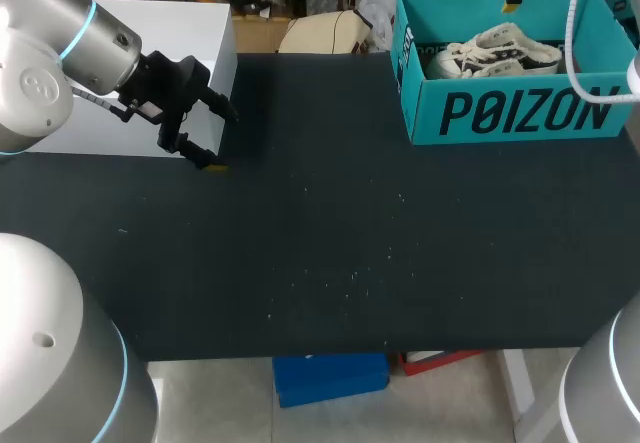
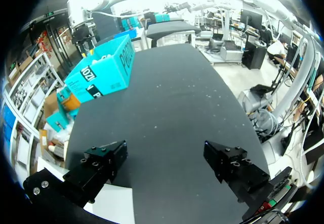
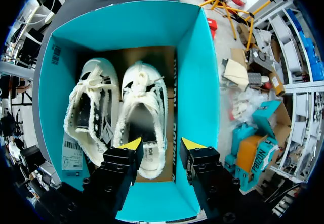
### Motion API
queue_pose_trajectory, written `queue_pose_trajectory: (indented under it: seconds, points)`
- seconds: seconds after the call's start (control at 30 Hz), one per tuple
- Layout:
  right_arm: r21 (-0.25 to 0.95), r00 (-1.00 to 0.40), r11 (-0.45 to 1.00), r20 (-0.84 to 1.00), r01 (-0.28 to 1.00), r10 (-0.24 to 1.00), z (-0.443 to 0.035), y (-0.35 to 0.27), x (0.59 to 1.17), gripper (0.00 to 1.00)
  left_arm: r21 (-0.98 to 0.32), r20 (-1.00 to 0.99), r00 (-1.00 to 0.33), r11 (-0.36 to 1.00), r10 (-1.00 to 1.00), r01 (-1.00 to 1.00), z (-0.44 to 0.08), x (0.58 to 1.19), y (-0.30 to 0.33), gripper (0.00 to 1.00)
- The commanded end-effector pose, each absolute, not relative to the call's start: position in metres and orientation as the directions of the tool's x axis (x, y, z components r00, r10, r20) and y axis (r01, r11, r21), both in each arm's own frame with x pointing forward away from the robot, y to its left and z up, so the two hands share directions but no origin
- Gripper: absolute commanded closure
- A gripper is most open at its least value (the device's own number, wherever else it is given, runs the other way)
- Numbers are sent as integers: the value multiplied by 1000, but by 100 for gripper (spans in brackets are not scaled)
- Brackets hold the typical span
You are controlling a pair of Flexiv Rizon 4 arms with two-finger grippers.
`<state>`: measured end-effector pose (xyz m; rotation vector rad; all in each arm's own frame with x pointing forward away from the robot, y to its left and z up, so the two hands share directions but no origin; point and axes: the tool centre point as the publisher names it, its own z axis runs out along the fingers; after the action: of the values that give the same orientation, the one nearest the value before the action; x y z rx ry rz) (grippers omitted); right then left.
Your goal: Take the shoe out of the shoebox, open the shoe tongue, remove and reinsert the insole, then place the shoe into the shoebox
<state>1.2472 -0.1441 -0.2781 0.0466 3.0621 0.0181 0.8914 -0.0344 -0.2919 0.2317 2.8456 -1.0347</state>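
**Shoes in box, right gripper hanging over them**

While both shoes sit in the box, the stage is ambiguous: this fits either the moment before a shoe is lifted out or the moment after it went back in.

Going left to right in the head view:

- Left gripper (image 1: 212,141) is at the upper left of the frame, over the edge of the black table (image 1: 320,263), just in front of a white box (image 1: 150,73). Its wrist view shows the fingers spread wide with nothing between them, only bare table ahead. Released, idle.
- Centre of the frame: table only, some pale specks on it.
- Upper right: teal shoebox (image 1: 520,113), lid off, upright. White low-top shoes (image 1: 495,53) lie inside, side by side.
- Right gripper (image 3: 161,145): the right wrist view looks straight down into the box. Yellow tips are parted and hang above the heel end of the shoe nearer them (image 3: 142,118); the other shoe (image 3: 88,113) lies beside it. I see no finger contact with either shoe, so spread and holding nothing.

My read:

- If a pick is coming, the fingers would need to straddle the heel collar or one sidewall, clear of the box wall and the neighbouring shoe.
- If the shoe was just placed, a straight lift out is all that's left.
- Insole and tongue state can't be judged from here.
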Motion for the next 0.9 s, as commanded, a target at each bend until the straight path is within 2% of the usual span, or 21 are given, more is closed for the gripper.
queue_pose_trajectory:
  seconds: [0.03,0.2,0.53,0.9]
  points:
    - [-6,-982,998,-184,55,53,-233,-129,1176,55,-627,-153,-983,758,106,179,-293,891,-35,0]
    - [-19,-976,994,-193,107,101,-222,-98,1133,57,-627,-153,-983,758,106,179,-293,891,-35,0]
    - [5,-960,980,-201,197,194,-221,-36,1054,53,-627,-153,-983,758,106,179,-293,891,-35,0]
    - [108,-894,954,-333,278,298,-238,23,986,52,-627,-153,-983,758,106,179,-293,891,-35,0]
